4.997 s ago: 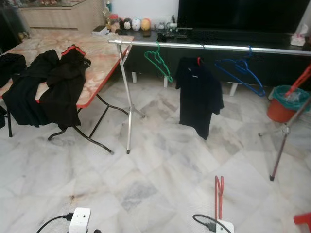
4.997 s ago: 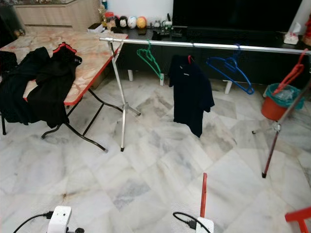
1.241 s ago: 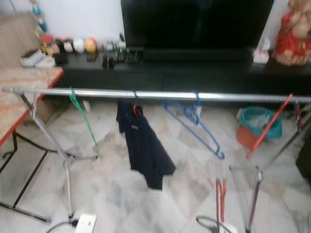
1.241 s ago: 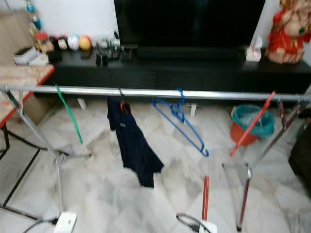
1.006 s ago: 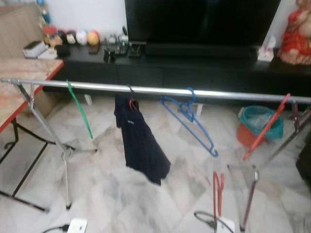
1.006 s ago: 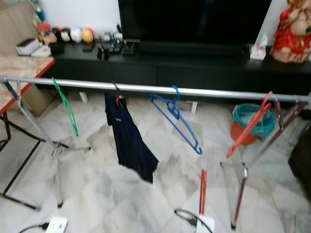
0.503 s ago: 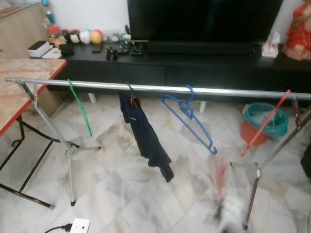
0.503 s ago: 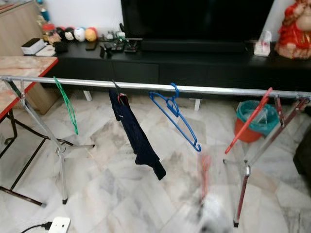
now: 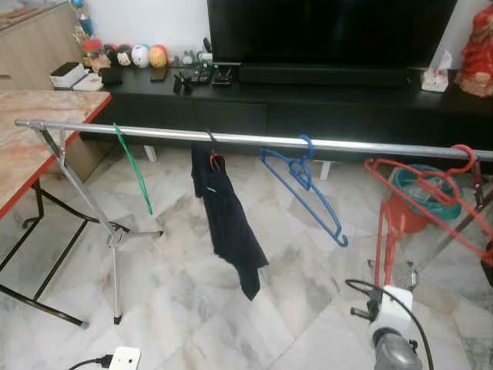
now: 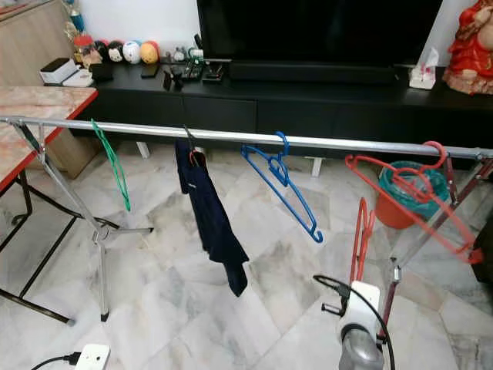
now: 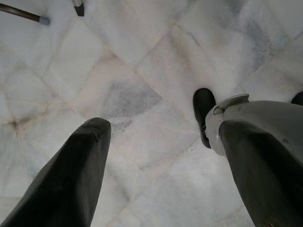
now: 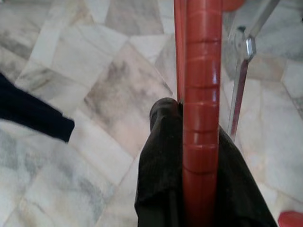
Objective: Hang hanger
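Holding a red hanger upright at the lower right of the head views, our right gripper is clenched on it; in the right wrist view the ribbed red bar runs up between the two black fingers over marble tile. This hanger stands below and near the right end of the rail, its top short of the tube. We see the rail as one long silver tube running across the room, carried on a splayed silver stand at the left and a second stand at the right. Along it, from left to right, hang a green hanger, a dark shirt, a blue hanger and another red hanger hooked at the far right end. Open rail lies between the blue hanger and that hooked red one, and a shorter bare stretch between the green hanger and the shirt. Our left gripper hangs low with its fingers spread wide apart and nothing between them, above the floor and the robot's foot. The floor is pale veined marble tile, open in front of the rail. A red-edged folding table juts in at the left, and the white top of our left gripper with its black cord shows near it. Behind the rail stand a long black cabinet, a dark screen, and an orange bucket with a teal liner.
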`<state>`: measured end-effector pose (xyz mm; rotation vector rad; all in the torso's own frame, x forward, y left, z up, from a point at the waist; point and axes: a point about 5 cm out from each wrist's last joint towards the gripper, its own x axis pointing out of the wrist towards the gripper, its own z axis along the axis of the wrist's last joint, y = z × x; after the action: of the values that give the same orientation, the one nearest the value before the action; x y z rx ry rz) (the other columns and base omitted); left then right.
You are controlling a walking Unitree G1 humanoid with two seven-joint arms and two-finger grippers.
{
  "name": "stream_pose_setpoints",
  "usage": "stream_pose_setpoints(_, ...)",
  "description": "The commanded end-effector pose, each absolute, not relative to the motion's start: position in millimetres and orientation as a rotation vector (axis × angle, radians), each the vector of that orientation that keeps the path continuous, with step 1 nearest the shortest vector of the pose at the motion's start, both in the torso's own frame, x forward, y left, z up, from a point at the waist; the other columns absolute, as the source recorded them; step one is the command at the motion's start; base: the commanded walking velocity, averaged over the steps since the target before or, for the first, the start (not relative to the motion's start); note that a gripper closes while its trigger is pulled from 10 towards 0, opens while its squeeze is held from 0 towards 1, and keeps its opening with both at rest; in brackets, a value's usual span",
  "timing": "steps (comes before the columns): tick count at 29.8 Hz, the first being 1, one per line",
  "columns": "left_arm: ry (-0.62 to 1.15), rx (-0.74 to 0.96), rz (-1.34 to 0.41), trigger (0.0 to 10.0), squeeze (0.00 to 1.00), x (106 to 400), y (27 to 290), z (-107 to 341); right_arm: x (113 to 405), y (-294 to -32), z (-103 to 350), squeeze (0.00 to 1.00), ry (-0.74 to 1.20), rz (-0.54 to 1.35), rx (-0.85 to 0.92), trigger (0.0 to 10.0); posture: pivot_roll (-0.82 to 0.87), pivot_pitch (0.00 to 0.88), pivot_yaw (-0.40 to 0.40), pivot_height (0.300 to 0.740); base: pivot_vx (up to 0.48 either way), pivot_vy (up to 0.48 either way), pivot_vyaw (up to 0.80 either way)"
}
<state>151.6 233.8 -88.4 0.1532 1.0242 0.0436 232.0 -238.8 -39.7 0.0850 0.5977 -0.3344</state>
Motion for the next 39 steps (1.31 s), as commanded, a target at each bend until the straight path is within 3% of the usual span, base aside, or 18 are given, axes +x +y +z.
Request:
stream_pose_setpoints(1,1.037,0.177,0.036,10.0,0.0,148,236,-89,240,-239,-33,0.0,0.556,-0.328,0.086,10.0,0.0,0.0,0.034,0.74,0.0,0.0,0.0)
stream_pose_setpoints(16,1.028,0.167,0.052,10.0,0.0,151,238,-88,291,-227,11,0.0,0.36,-0.137,0.067,10.0,0.0,0.0,0.035,0.74,0.0,0.0,0.0)
stream_pose_setpoints(39,1.021,0.169,0.042,10.0,0.0,150,237,-88,299,-236,22,0.0,0.319,-0.181,0.065,10.0,0.0,0.0,0.034,0.74,0.237,0.0,0.0)
